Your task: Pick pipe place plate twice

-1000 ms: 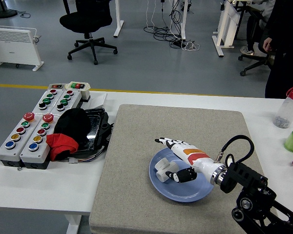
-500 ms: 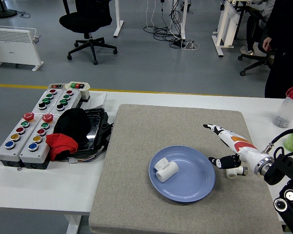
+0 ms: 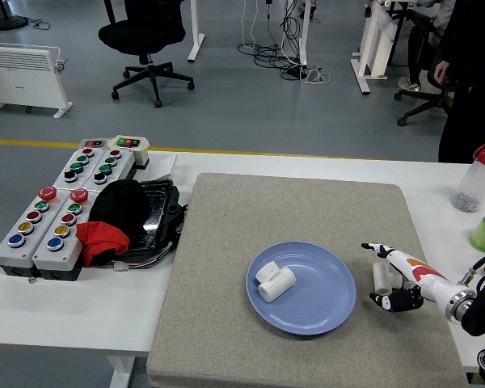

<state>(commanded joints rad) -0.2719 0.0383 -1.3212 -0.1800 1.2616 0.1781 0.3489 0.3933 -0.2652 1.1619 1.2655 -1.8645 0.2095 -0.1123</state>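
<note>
Plate (image 3: 315,303) on grey mat (image 3: 226,242) holds one white pipe fitting (image 3: 273,283). Second pipe piece (image 3: 381,278) stands on mat just right of plate. Right hand (image 3: 400,279) beside it, fingers (image 3: 377,247) spread, thumb curled low, not clearly gripping. Step: second pick. Next: close fingers round piece, lift, carry left over plate.
</note>
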